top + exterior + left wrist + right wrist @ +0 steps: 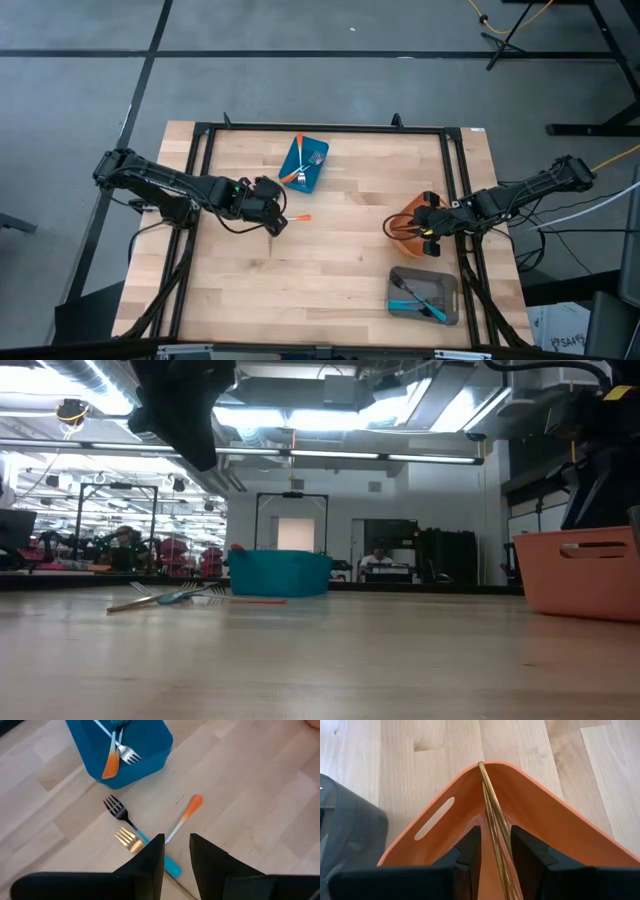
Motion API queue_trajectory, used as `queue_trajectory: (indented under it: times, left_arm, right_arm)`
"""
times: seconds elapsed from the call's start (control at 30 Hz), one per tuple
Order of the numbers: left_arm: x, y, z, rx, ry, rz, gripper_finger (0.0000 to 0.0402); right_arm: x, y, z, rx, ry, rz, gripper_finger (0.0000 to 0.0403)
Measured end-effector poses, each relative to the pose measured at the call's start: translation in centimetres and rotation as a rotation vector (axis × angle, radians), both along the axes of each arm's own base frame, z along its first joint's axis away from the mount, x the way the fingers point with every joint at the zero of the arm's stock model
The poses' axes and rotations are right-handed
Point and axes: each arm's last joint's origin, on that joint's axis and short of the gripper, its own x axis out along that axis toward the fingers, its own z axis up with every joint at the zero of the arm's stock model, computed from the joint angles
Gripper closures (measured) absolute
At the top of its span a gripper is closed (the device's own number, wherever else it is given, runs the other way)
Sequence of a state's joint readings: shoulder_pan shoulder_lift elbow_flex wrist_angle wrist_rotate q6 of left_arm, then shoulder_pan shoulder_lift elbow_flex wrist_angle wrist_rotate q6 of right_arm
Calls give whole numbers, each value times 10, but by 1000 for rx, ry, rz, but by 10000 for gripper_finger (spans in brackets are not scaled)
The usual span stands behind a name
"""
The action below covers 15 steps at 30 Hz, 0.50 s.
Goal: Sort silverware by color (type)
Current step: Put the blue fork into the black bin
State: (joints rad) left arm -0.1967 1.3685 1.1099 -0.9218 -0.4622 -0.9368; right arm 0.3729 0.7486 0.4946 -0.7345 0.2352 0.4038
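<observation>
Forks on bench: left end effector (176,851) spread over light, stiff, slippery orange-handled fork (184,817), best pinched mid-handle; right end effector (495,851) parted around slim gold forks (492,807) leaning in orange plastic bin (540,815).

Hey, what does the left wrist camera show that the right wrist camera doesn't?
Only the left wrist view: the blue container holding an orange-handled fork, plus three loose forks on the table: a dark-tined blue-handled fork, a gold fork and another orange-handled fork.

Only the right wrist view: the orange container with slim gold forks leaning in its corner, and the grey container.

Both: the arm's own end effector over the wood.
</observation>
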Motion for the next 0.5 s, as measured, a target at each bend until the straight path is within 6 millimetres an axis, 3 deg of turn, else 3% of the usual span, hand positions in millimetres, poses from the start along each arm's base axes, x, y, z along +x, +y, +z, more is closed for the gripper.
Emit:
queue_trajectory:
  times: [0.2, 0.5]
  left_arm:
    - [3, 0, -5, -5, 7, 37, 318]
    - [23, 7, -37, 23, 126, 92, 318]
  right_arm:
    - [0, 0, 0, 0, 0, 0, 307]
    - [0, 0, 0, 0, -1, 1, 307]
